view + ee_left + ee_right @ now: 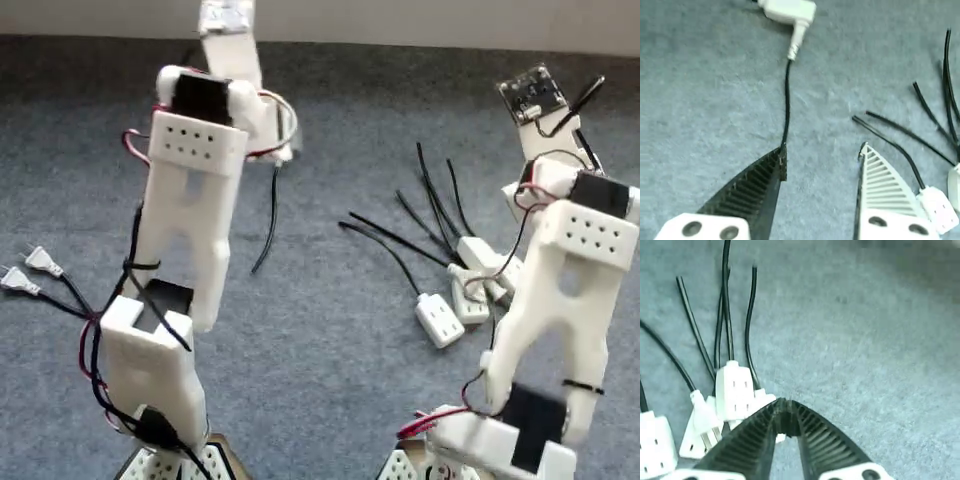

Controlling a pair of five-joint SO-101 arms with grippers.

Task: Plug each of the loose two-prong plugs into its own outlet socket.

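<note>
2 loose plugs (40, 262) lie at the edge of the grey carpet (330, 380) beside the left arm's base. They are well apart from the outlet sockets (455, 305) bunched near the right arm. That separation is the main hazard. Any carry would drag a stiff black lead across the carpet, and the drag could twist a plug in the grip so its 2 prongs arrive skewed.

The left gripper (822, 157) stands part open, pointed toward another plug (790, 11) lying ahead of it. The cord (786, 100) of that plug seems to run right to the tip of the black finger (755, 190), but the gripper is well above it, so closing here would pinch nothing.

The right gripper (785, 407) has its tips together just beside the sockets (a scrap of white shows between the fingers, though I cannot tell whether anything is held). Those sockets look unanchored and crowd one another. A push from a plug would probably shove 1 away rather than seat, unless the other arm pins it down.
</note>
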